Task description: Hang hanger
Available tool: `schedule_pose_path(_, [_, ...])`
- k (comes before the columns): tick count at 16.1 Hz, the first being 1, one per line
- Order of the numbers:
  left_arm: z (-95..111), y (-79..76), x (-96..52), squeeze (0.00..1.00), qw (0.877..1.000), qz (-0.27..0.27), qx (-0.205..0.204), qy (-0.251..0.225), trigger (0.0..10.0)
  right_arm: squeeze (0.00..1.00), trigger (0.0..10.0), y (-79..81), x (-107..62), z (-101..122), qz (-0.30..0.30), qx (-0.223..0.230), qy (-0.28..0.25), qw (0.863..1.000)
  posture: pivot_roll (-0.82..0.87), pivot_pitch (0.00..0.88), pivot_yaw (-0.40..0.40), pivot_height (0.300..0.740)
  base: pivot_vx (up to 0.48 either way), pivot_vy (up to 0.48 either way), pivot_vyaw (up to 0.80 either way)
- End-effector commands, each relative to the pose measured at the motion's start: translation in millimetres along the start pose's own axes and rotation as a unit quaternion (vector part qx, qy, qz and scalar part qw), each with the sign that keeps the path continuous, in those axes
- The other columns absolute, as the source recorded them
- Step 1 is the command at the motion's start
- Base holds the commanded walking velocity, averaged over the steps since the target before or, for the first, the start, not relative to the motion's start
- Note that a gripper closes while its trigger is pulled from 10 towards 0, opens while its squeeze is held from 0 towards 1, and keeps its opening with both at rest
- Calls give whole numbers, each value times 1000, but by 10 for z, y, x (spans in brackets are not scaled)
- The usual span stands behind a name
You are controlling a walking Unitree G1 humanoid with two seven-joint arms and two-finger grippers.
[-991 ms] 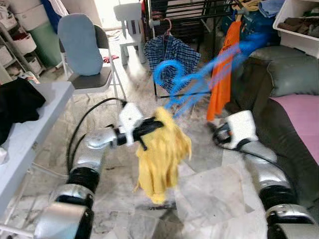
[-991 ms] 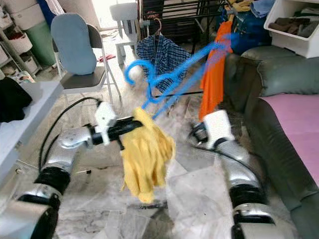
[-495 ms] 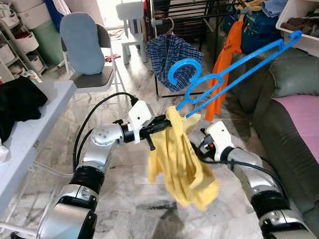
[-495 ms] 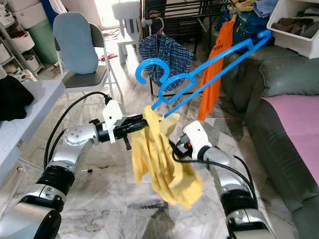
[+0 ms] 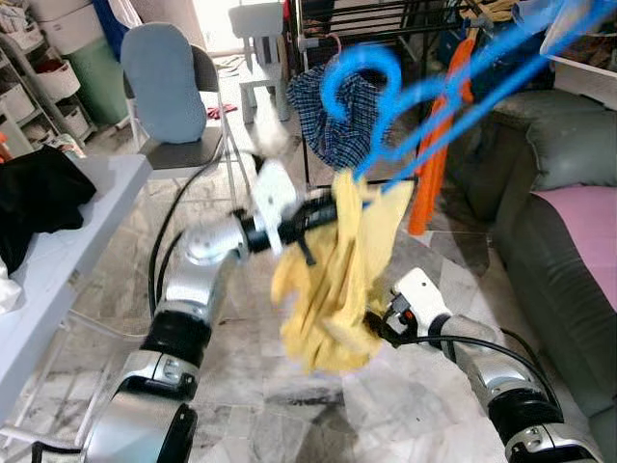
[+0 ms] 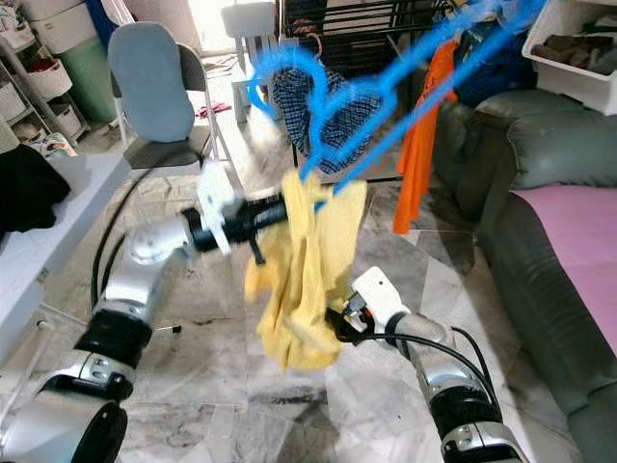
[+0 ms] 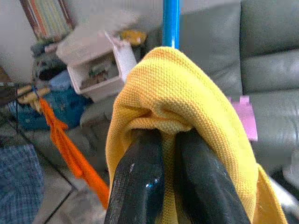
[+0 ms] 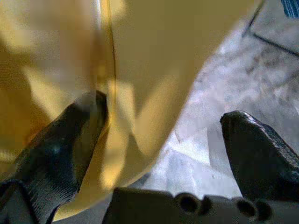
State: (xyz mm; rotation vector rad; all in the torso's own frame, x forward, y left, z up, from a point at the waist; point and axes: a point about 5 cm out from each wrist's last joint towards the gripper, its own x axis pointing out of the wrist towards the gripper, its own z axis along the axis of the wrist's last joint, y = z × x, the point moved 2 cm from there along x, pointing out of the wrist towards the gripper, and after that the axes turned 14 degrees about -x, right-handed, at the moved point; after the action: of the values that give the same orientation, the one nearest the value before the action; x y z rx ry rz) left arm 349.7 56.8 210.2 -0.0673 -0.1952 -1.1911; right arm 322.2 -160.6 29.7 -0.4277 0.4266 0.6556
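Note:
A blue plastic hanger (image 5: pixel 386 92), blurred by motion, slants up to the right with its hook (image 6: pixel 280 77) high in front of the drying rack. My left gripper (image 5: pixel 328 207) is shut on the hanger's lower end. A yellow garment (image 5: pixel 333 280) is draped over the fingers (image 7: pixel 140 177) and hangs down from there. The blue bar (image 7: pixel 171 23) rises out of the cloth just past the fingertips. My right gripper (image 5: pixel 376 323) is lower, at the garment's bottom edge. It is open, one finger (image 8: pixel 70 140) against the yellow cloth, the other (image 8: pixel 261 149) over bare floor.
A black drying rack (image 5: pixel 386 19) stands at the back with a plaid shirt (image 5: pixel 337 130) and an orange garment (image 5: pixel 439 154) on it. A grey sofa (image 5: pixel 569 145) is on the right, a folding chair (image 5: pixel 169 96) at back left, a white table (image 5: pixel 67 260) with black cloth (image 5: pixel 34 193) on the left.
My left arm has swung the hanger and garment upward and toward the rack. The right gripper has dropped lower, coming in to the garment's bottom edge.

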Motion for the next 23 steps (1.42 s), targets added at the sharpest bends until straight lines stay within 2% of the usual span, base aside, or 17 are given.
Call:
schedule_pose_path(1, [361, 15, 55, 0, 998, -5, 24, -54, 0, 102, 10000, -24, 25, 5, -11, 2, 10, 1000, -132, 0, 90, 740, 0, 0, 0])
schedule_pose_path(2, [437, -2, 75, 0, 997, -7, 22, -67, 0, 0, 10000, -39, 34, -1, -17, 4, 15, 1000, -130, 0, 87, 740, 0, 0, 0])
schedule_pose_path(5, [630, -64, 112, 0, 995, -14, 2, -102, 0, 0, 10000, -138, 61, 32, -56, 34, 9, 998, -125, 0, 83, 740, 0, 0, 0])
schedule_pose_path(8, [635, -4, 61, 0, 995, 3, -2, -100, 0, 0, 10000, -255, 18, -35, -94, 68, 24, 993, -125, 0, 82, 740, 0, 0, 0])
schedule_pose_path(9, [618, 49, 16, 0, 995, 18, -2, -95, 0, 0, 0, -325, -51, -146, -114, 97, 41, 988, -127, 0, 80, 740, 0, 0, 0])
schedule_pose_path(10, [595, 125, -45, 0, 995, 41, -8, -93, 0, 0, 0, -412, -165, -282, -136, 129, 54, 981, -128, 0, 78, 740, 0, 0, 0])
schedule_pose_path(12, [514, 208, -139, 0, 995, 68, -7, -77, 0, 0, 0, -553, -359, -447, -165, 156, 63, 972, -132, 0, 77, 740, 0, 0, 0])
schedule_pose_path(14, [341, 313, -291, 0, 994, 99, -15, -50, 0, 0, 0, -866, -733, -626, -229, 167, 80, 956, -163, 0, 82, 740, 0, 0, 0])
schedule_pose_path(15, [273, 342, -346, 0, 993, 109, -18, -39, 0, 0, 0, -1014, -868, -632, -260, 168, 81, 948, -168, 0, 83, 740, 0, 0, 0])
schedule_pose_path(17, [162, 382, -434, 0, 992, 124, -25, -22, 0, 0, 0, -1276, -1070, -551, -309, 173, 68, 933, -177, 0, 85, 740, 0, 0, 0])
schedule_pose_path(19, [-24, 379, -555, 0, 992, 122, -36, 13, 0, 0, 0, -1618, -1282, -307, -375, 187, 29, 907, -186, 0, 83, 740, 0, 0, 0])
schedule_pose_path(21, [-170, 290, -632, 0, 993, 92, -56, 43, 0, 0, 0, -1838, -1390, -64, -415, 201, -8, 887, -182, 0, 79, 740, 0, 0, 0])
schedule_pose_path(23, [-344, 137, -716, 0, 991, 40, -98, 86, 0, 0, 0, -1975, -1414, 192, -429, 203, -40, 880, -178, 0, 76, 740, 0, 0, 0])
